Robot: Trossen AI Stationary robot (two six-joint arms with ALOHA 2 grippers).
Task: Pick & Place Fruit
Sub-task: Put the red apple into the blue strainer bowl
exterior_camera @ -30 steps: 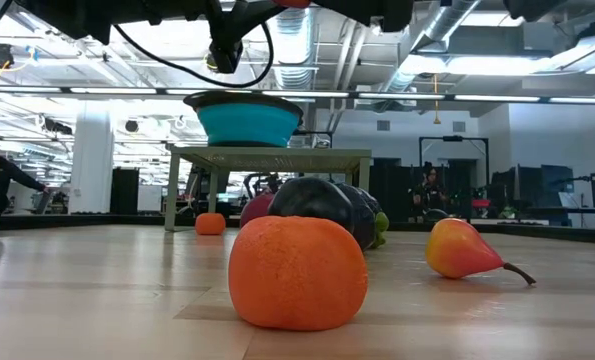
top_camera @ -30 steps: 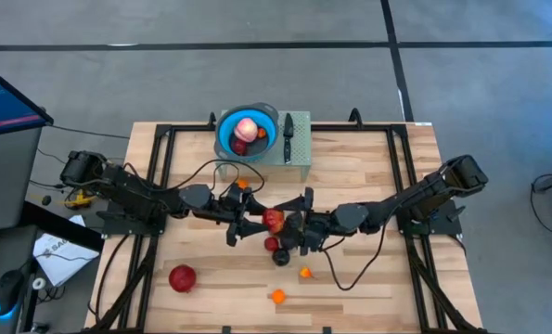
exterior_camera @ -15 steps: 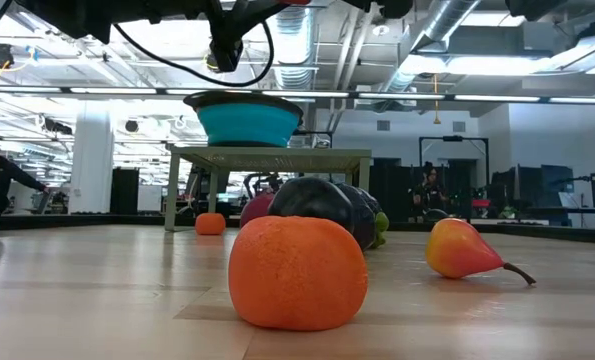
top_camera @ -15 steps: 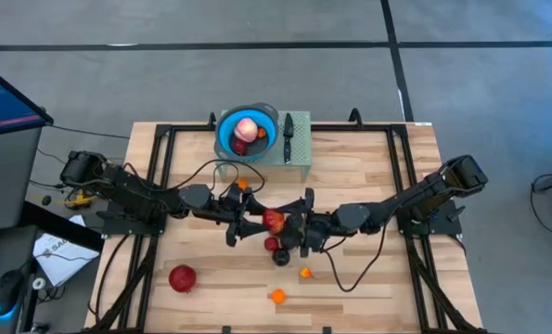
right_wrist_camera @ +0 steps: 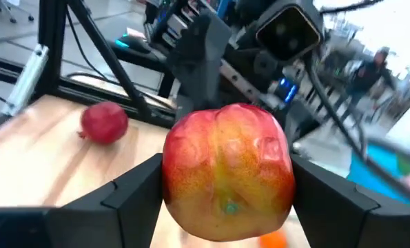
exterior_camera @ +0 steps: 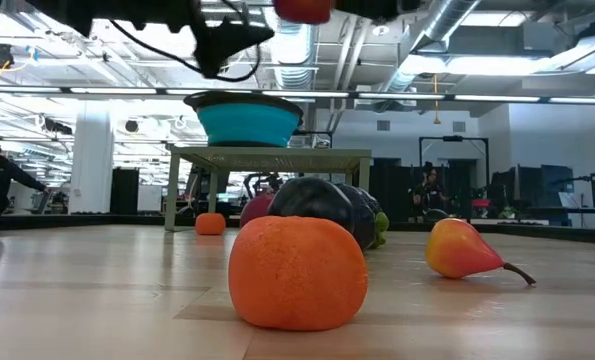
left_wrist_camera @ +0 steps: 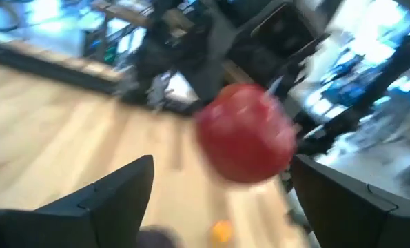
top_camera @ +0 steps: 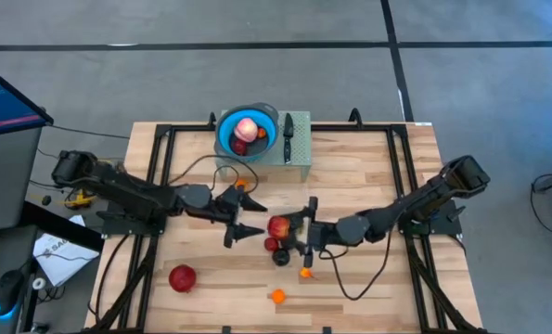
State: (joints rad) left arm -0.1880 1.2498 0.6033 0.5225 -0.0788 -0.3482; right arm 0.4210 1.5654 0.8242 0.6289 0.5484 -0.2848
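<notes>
From above, a red apple (top_camera: pixel 278 225) is gripped mid-table by the right gripper (top_camera: pixel 292 228); the left gripper (top_camera: pixel 245 217), jaws spread empty, sits just left. Right wrist: the apple (right_wrist_camera: pixel 227 169) is clamped between dark fingers (right_wrist_camera: pixel 132 195).

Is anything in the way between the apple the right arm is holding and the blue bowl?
Nothing visible blocks it. The right tool holds the round red-yellow apple above the wooden table. The round blue bowl sits beyond bare wood. The left tool, open, flanks that path; a small orange fruit lies beside it.
</notes>
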